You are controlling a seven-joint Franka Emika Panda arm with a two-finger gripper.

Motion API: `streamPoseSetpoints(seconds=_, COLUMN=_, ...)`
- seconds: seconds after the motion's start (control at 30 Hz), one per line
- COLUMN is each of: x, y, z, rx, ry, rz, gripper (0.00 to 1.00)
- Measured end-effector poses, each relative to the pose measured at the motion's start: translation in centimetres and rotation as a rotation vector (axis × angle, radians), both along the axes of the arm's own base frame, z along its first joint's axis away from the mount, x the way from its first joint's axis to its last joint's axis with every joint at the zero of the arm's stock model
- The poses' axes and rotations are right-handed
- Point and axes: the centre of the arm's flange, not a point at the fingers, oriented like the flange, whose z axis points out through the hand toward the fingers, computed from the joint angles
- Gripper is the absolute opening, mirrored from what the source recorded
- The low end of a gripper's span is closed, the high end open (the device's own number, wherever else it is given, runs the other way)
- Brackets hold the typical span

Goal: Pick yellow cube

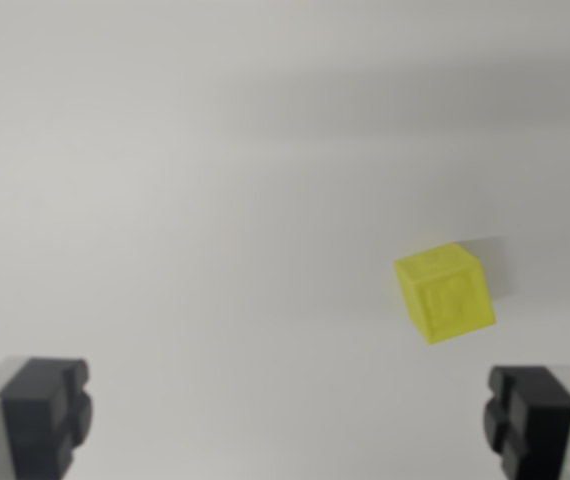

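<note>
A small yellow cube (445,292) with embossed faces rests on a plain white surface, toward the wrist view's right and a little below centre. My gripper (287,420) is open, its two black fingertips at the bottom corners of the view. The right fingertip (530,418) sits just below the cube and slightly to its right; the left fingertip (47,412) is far off to the left. Nothing lies between the fingers. The cube is above the line joining the fingertips, apart from both.
The white surface (215,180) fills the whole view, with soft grey shadow bands across the top. No other objects show.
</note>
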Motion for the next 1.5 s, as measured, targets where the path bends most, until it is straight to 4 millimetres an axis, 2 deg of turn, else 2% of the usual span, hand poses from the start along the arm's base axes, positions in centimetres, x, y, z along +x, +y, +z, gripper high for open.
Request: streamPoseSetpoints(seconds=1.5, x=-3.9, y=-5.8, z=-11.1, rx=0.019, ry=0.021, rz=0.173, gripper=1.0)
